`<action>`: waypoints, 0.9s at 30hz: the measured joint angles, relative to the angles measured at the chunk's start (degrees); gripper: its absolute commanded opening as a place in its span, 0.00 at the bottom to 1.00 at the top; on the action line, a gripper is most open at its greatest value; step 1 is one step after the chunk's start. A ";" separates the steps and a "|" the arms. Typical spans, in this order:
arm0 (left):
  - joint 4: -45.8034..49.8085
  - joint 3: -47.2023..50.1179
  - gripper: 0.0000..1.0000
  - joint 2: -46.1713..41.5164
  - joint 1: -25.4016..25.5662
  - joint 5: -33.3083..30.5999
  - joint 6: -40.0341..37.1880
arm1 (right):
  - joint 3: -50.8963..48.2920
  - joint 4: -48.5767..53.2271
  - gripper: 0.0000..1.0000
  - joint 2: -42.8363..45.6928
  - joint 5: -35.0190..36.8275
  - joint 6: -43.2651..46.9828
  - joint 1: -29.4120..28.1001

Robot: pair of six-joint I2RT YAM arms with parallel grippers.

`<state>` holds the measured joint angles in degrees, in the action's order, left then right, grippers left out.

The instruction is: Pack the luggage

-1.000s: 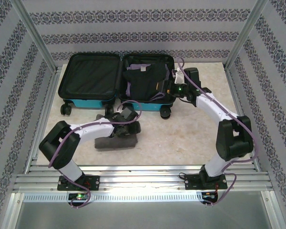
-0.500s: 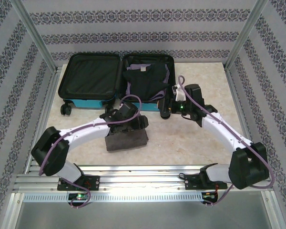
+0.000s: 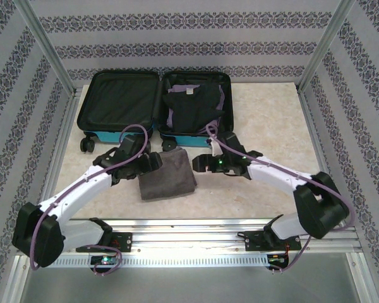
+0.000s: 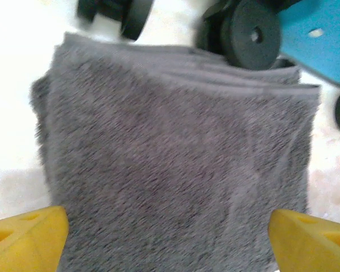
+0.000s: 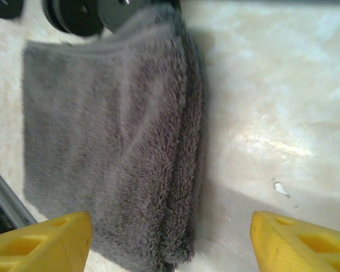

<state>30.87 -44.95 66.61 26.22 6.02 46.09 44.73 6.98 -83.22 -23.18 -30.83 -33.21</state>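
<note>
Beige marbled tabletop (image 3: 265,126) holds the luggage (image 3: 119,101) between patterned walls (image 3: 177,38).

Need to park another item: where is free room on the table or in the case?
Bare table right of the luggage; its left half empty. Crowded in front: grey towel between left gripper and right gripper; clothes fill the right half.

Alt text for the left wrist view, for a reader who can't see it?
A folded grey towel lies on the pale table, the left arm's yellow fingers spread wide either side of it. Beyond it: a black wheel and the turquoise luggage shell.
</note>
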 measured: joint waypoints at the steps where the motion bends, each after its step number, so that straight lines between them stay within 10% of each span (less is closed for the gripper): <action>1: 0.04 0.90 0.94 -0.68 -0.26 0.22 -0.09 | 0.28 -0.07 0.75 -1.25 0.37 -0.24 -0.61; 27: -15.17 10.27 0.90 10.97 -5.03 11.56 -1.25 | 9.73 -7.91 0.73 -20.44 1.57 -2.67 -8.33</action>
<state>15.70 -34.68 77.58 21.19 17.58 44.84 54.46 -0.93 -103.66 -21.61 -33.50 -41.54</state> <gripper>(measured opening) 0.930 0.744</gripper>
